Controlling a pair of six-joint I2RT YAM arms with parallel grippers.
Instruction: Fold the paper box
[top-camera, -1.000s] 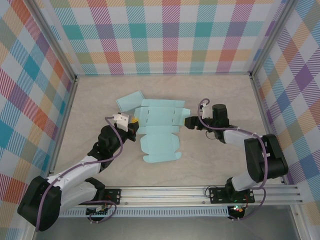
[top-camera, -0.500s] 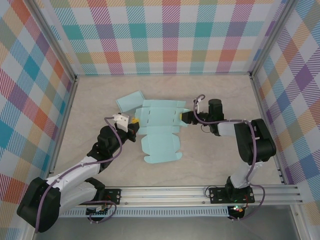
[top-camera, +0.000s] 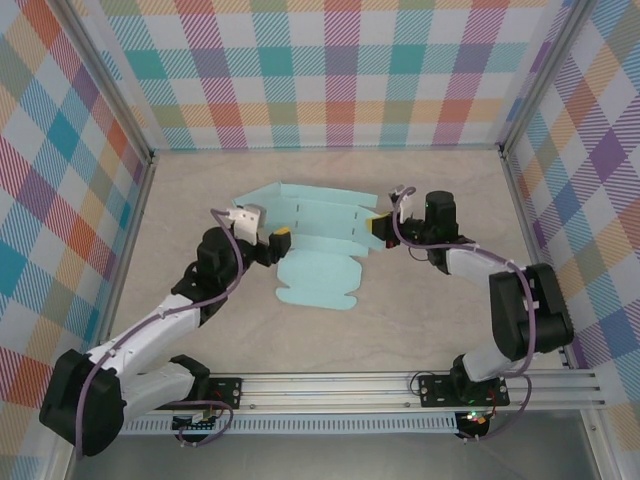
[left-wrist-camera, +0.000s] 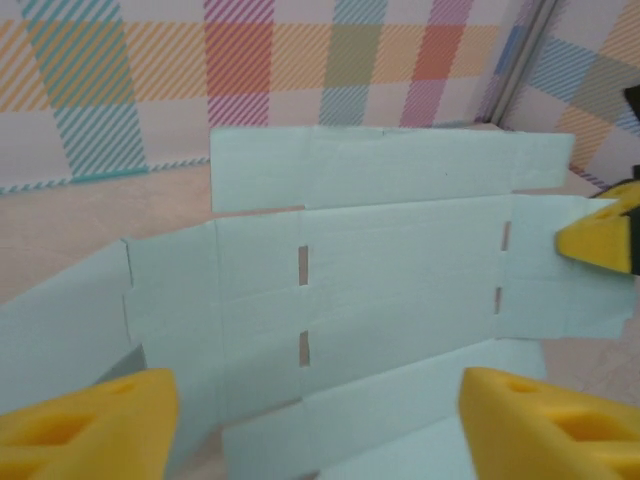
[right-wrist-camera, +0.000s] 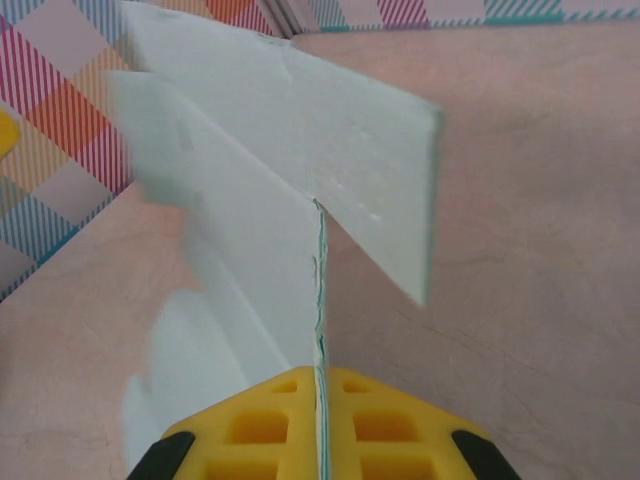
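Observation:
The paper box (top-camera: 322, 222) is a pale teal cut sheet in mid-table, its rear panels raised and its front flap (top-camera: 318, 282) flat on the table. My right gripper (top-camera: 376, 228) is shut on the sheet's right edge; in the right wrist view the yellow fingers (right-wrist-camera: 250, 435) pinch the thin paper edge (right-wrist-camera: 319, 300). My left gripper (top-camera: 277, 243) is open at the sheet's left side, holding nothing. In the left wrist view the slotted panels of the paper box (left-wrist-camera: 400, 270) stand ahead, well beyond my left gripper (left-wrist-camera: 318, 430). The right gripper's yellow fingertip (left-wrist-camera: 600, 238) grips the right flap.
Plaid walls (top-camera: 330, 70) enclose the beige table (top-camera: 200, 180) on three sides, with metal posts at the back corners. An aluminium rail (top-camera: 400, 385) carries both arm bases along the near edge.
The left gripper has let go of the sheet's left edge and opened. The right gripper has closed on the right edge, and the sheet's rear panels have tipped up.

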